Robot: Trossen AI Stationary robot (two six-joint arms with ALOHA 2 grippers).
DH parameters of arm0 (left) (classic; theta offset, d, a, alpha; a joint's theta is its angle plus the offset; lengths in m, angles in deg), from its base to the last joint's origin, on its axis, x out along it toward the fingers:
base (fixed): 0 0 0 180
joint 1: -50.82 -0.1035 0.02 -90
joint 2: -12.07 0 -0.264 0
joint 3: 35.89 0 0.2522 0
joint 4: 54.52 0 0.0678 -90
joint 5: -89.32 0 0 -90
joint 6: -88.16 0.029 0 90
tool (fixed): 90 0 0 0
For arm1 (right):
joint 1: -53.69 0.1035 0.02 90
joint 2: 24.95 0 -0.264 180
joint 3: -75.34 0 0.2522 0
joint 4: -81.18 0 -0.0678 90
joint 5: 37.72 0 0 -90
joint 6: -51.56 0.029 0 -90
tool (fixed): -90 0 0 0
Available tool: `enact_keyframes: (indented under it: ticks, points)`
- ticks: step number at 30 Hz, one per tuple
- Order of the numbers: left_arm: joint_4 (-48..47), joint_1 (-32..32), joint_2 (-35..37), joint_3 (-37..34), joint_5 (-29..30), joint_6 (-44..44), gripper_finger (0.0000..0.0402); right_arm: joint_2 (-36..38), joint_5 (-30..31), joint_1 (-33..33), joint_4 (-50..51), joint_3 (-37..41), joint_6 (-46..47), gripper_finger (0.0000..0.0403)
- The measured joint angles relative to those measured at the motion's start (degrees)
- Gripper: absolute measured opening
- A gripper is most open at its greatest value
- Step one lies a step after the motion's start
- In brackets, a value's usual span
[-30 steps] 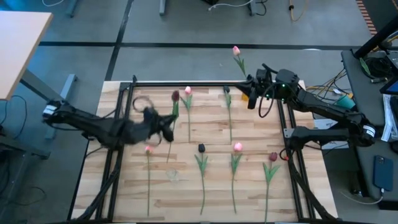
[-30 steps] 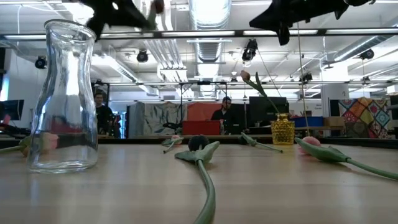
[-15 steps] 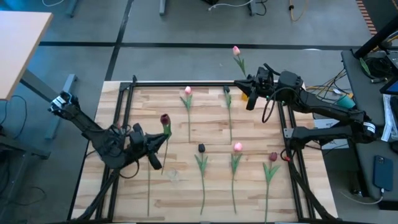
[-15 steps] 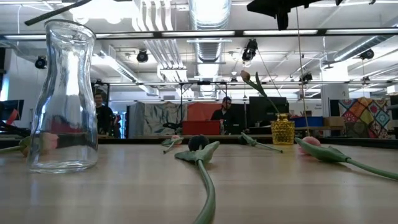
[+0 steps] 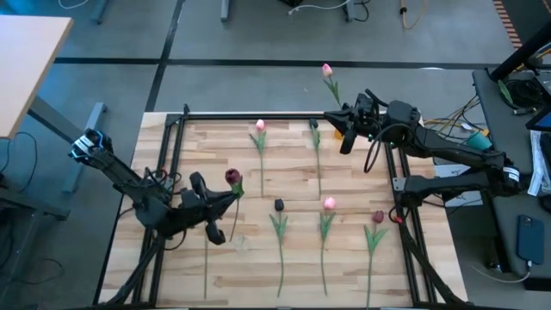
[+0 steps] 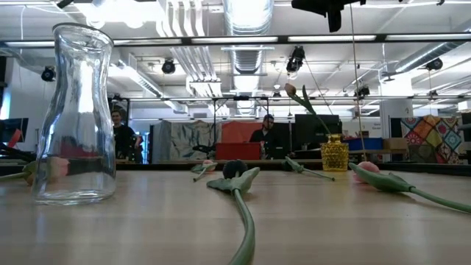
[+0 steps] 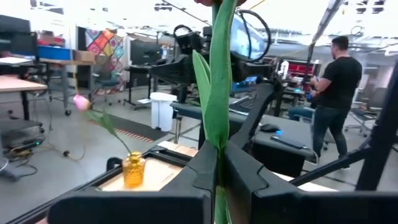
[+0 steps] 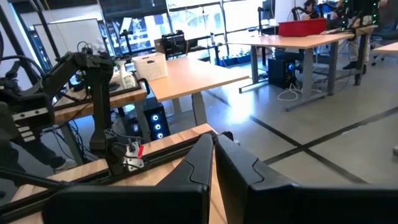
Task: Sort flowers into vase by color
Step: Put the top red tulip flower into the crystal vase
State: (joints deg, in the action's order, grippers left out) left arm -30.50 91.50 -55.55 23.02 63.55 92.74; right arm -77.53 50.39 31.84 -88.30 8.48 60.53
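Note:
My left gripper point(image 5: 222, 196) is over the table's left half, shut on a maroon tulip point(image 5: 232, 177) held above the table. A clear glass vase point(image 6: 76, 118) stands just nearer the near edge point(image 5: 239, 244). My right gripper point(image 5: 346, 131) is shut at the far right corner, beside a small yellow vase point(image 7: 132, 169) that holds a leaning pink tulip point(image 5: 327, 70). Several more tulips lie flat on the wood: a pink one point(image 5: 260, 127), a dark one point(image 5: 279, 204), another pink one point(image 5: 329, 203) and a maroon one point(image 5: 377, 217). My left gripper pinches the tulip's green stem point(image 7: 219, 144) between its two fingers, below a long leaf point(image 7: 202, 78). The fingers lie across the stem. The tulip is lifted clear of the table, its head above the fingers and its stem end below them.
A black metal frame point(image 5: 258, 114) runs along the far edge and both sides of the table. A long green stem point(image 5: 207, 258) lies near the left gripper. Another stem point(image 5: 316, 146) lies far of centre. People and desks show in the room beyond.
My left gripper has moved toward the near edge and risen out of the low view, turning as it went. The maroon tulip has risen further above the table with it, and its head is now closer to the clear vase. The right arm has risen a little.

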Motion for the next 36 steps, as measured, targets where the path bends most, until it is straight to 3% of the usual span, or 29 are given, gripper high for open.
enact_keyframes:
  ticks: [10, 16, 27, 36]
  points:
    - [0.0, -4.2, -1.3, -0.4, -7.6, -0.2, 0.0000, 0.0, 0.0, 0.0, 0.0, 0.0, 0.0, 0.0013]
    - [0.2, -5.2, -2.5, -3.0, -8.1, -0.9, 0.0000, 0.0, 0.0, 0.0, 0.0, 0.0, 0.0, 0.0013]
    - [18.7, -5.1, -4.8, -13.6, -8.7, 0.7, 0.0000, 0.0, 0.0, 0.0, 0.0, 0.0, 0.2, 0.0013]
    - [17.8, -4.3, -4.9, -14.3, -11.0, -0.8, 0.0015, 0.0, 0.4, 0.0, 0.0, 0.0, 1.3, 0.0013]
